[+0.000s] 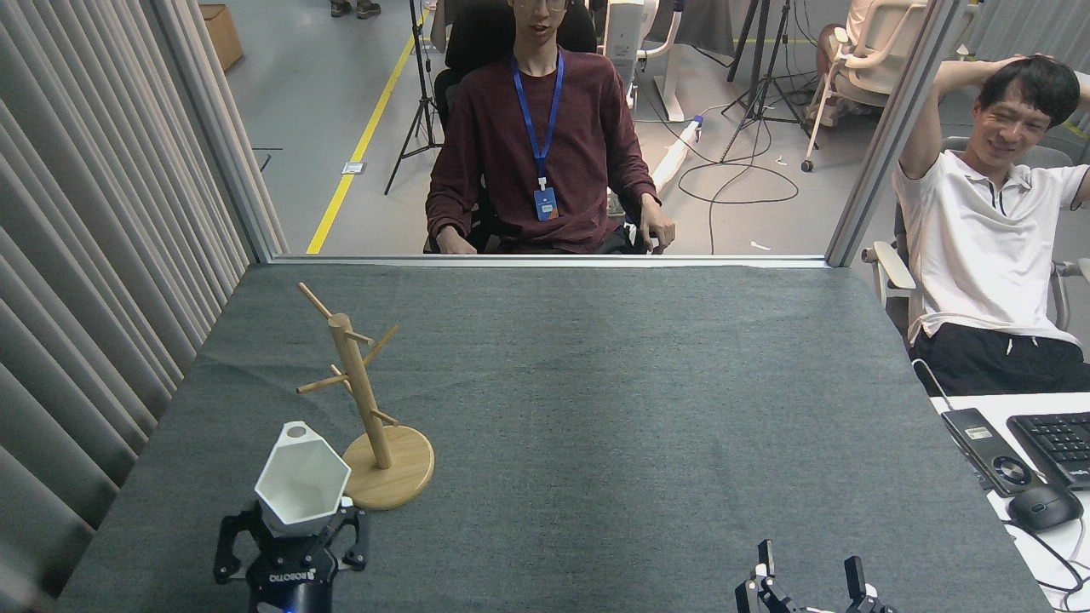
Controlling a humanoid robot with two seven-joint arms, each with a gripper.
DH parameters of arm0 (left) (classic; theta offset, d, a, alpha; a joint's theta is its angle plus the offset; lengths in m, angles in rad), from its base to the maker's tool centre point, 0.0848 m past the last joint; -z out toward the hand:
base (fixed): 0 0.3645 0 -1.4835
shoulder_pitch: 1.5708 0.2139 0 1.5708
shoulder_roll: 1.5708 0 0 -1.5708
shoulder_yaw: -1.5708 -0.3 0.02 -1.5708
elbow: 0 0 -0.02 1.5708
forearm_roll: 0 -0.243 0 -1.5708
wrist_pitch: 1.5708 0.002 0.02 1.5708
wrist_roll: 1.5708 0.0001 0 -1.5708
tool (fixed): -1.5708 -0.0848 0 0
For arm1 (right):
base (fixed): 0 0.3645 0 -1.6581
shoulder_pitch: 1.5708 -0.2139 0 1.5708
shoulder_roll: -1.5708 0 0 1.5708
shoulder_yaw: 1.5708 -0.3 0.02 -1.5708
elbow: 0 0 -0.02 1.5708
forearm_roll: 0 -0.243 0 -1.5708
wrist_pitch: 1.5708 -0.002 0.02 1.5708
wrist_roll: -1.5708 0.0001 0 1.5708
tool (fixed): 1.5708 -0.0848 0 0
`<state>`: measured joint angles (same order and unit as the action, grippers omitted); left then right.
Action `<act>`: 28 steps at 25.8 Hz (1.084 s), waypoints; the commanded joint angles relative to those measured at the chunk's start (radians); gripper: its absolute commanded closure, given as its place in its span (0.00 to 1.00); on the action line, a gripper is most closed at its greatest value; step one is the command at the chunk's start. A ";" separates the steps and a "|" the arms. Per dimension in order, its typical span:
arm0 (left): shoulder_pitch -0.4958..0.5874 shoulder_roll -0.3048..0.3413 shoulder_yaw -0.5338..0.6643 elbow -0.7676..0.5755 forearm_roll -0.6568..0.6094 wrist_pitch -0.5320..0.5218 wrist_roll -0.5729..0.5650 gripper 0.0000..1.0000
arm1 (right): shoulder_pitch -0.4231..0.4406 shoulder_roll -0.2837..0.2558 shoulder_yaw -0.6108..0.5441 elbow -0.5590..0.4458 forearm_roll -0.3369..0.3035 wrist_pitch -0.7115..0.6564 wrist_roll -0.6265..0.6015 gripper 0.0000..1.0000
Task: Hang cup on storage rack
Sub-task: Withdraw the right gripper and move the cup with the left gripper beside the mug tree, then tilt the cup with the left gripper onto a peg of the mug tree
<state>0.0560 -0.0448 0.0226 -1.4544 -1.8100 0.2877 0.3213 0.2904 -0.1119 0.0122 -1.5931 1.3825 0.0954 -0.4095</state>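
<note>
The white hexagonal cup [301, 481] is held upright, mouth toward me, with its pierced rim tab at the top left. My left gripper [294, 532] is shut on the cup's lower part, just left of the storage rack's round base. The storage rack [368, 407], a light wooden pole with thin angled pegs on a disc base, stands on the grey cloth at the left. My right gripper [811, 569] shows only its two fingertips at the bottom edge, spread apart and empty.
A grey cloth-covered table [613, 383] fills the view, with curtains [94, 255] along its left side. One person [541, 136] sits behind the far edge, another [992, 221] at the right. A desk with keyboard [1056, 443] and mouse [1043, 507] lies right.
</note>
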 commanded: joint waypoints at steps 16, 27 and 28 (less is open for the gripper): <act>-0.140 -0.018 0.114 0.121 -0.209 0.025 -0.004 0.72 | -0.013 -0.002 0.000 0.012 0.001 0.001 0.000 0.02; -0.179 -0.050 0.114 0.135 -0.278 0.025 -0.004 0.72 | -0.013 -0.003 -0.003 0.019 -0.002 0.001 -0.003 0.02; -0.179 -0.050 0.114 0.135 -0.282 0.025 -0.004 0.72 | -0.013 -0.002 -0.001 0.019 -0.002 0.001 -0.003 0.02</act>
<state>-0.1198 -0.0937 0.1365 -1.3202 -2.0813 0.3130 0.3181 0.2776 -0.1149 0.0106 -1.5754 1.3813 0.0970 -0.4110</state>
